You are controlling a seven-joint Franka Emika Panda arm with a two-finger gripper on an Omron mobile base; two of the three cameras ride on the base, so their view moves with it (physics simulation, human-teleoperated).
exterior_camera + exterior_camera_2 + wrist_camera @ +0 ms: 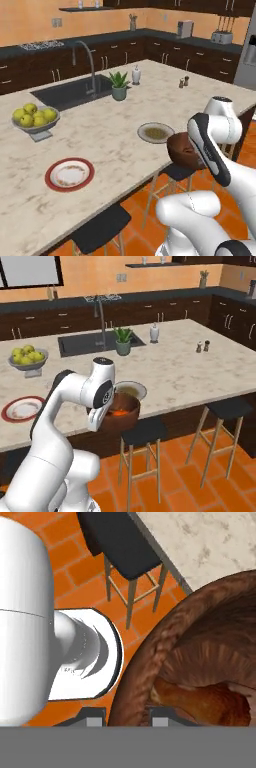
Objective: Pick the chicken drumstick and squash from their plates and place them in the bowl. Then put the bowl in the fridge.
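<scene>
The end effector (120, 714) is gripping the rim of the bowl (120, 412), its two dark tips sitting either side of the wooden wall in the hand view, held clearly apart by that thick edge. The bowl is being carried off the edge of the worktop (115, 135), out over the orange floor and the stools (145, 431); holding it by the rim is probably what is keeping it level so that its load is not spilling. Inside the bowl, the chicken drumstick (200, 702) is lying against the bottom as a glossy orange-brown piece, and in the right base view a patch of orange is showing in the bowl, which may be the squash or the drumstick; I cannot tell which. The two plates, the red-rimmed one (69, 174) and the grey-beige one (155, 133), are lying bare on the worktop, so the filling step looks done and the carrying to the fridge (247, 55) looks to be under way. The fridge is being cut off at the right edge of the left base view, with just a grey sliver visible. The arm's forearm is covering part of the bowl in both base views, and the fruit bowl (35, 120) is sitting well apart, by the sink (70, 92).
</scene>
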